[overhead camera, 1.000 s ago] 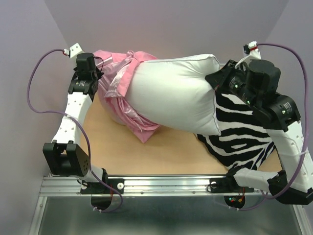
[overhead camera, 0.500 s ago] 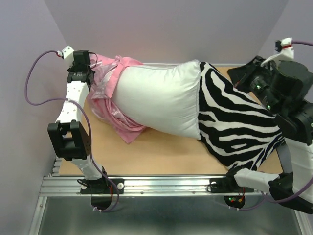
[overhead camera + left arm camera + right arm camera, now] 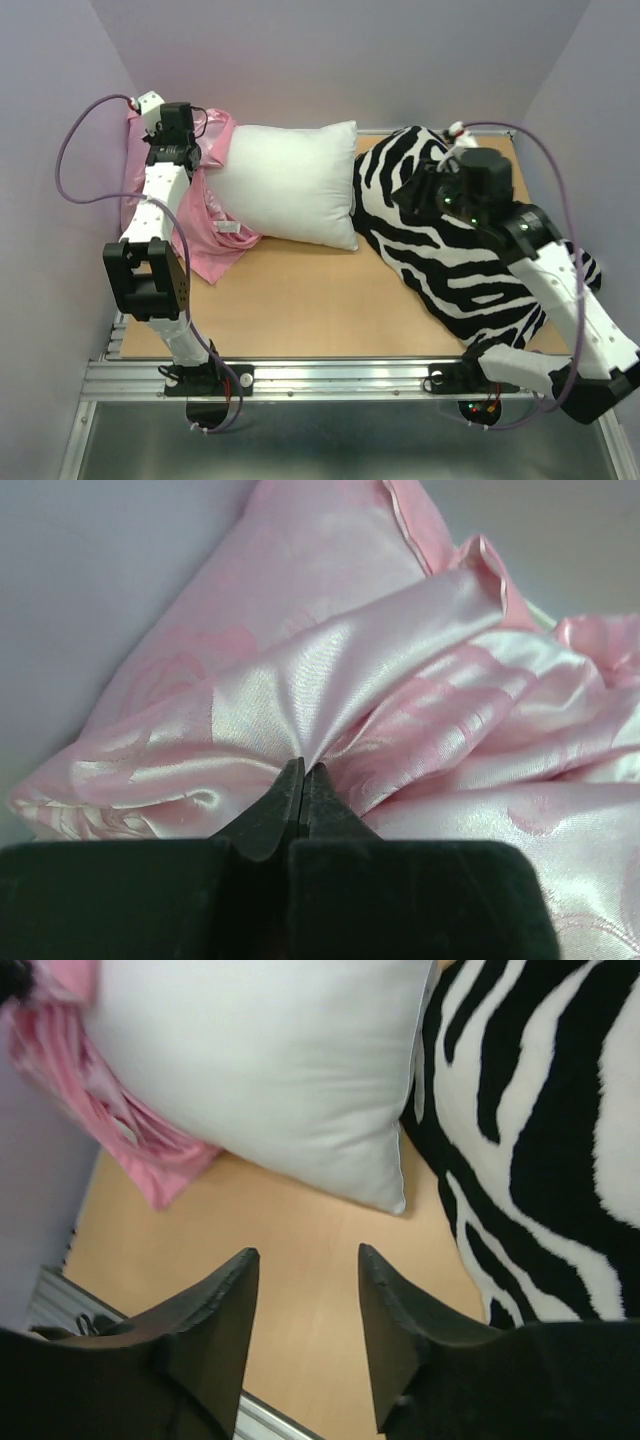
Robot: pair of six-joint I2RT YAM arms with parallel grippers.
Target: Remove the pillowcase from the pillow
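A black-and-white zebra-striped blanket (image 3: pixel 470 250) lies on a light wooden table (image 3: pixel 320 300), spreading across its right half from the back edge toward the near right corner. Purple walls (image 3: pixel 340 50) enclose the table on three sides. A metal rail (image 3: pixel 330 375) runs along the table's near edge.

The plump white pillow (image 3: pixel 290 183) lies flat at the desk's far side, almost wholly bare. The shiny pink pillowcase (image 3: pixel 205 215) bunches crumpled against its left end.
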